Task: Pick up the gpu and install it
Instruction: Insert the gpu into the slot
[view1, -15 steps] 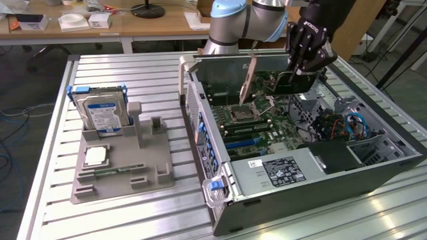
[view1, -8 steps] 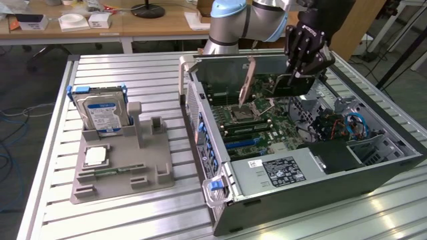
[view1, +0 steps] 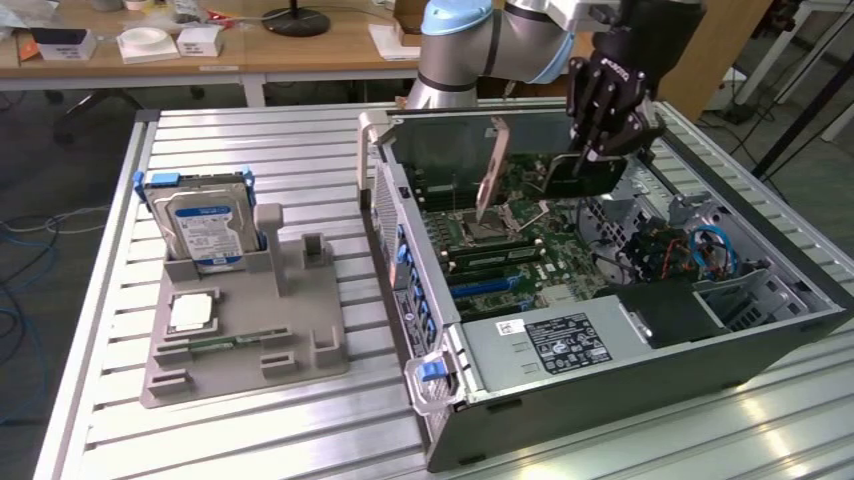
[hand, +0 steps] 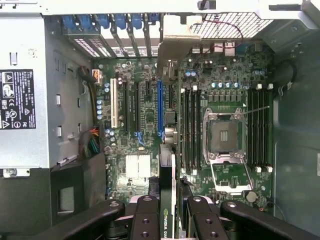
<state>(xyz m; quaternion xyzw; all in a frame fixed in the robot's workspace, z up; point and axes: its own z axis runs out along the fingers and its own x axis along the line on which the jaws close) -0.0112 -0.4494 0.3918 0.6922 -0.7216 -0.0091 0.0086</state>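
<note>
In the upper right of the exterior view, the gripper (view1: 601, 150) has its jaws clamped on the gpu (view1: 587, 178), one finger on each face, with the card standing on edge and its metal bracket pointing toward the exterior view's left. The gpu hangs inside the open computer case (view1: 747, 330), above the motherboard (view1: 507, 250). In the wrist view, the gpu (hand: 166, 170) sits between the black fingers (hand: 147, 215), close beside a long blue slot (hand: 160, 107). The case lies on a slatted metal table (view1: 240, 130). At centre left, a hard drive (view1: 200, 225) stands in a grey holder (view1: 240, 340). A wooden desk (view1: 334, 45) crosses the top edge.
</note>
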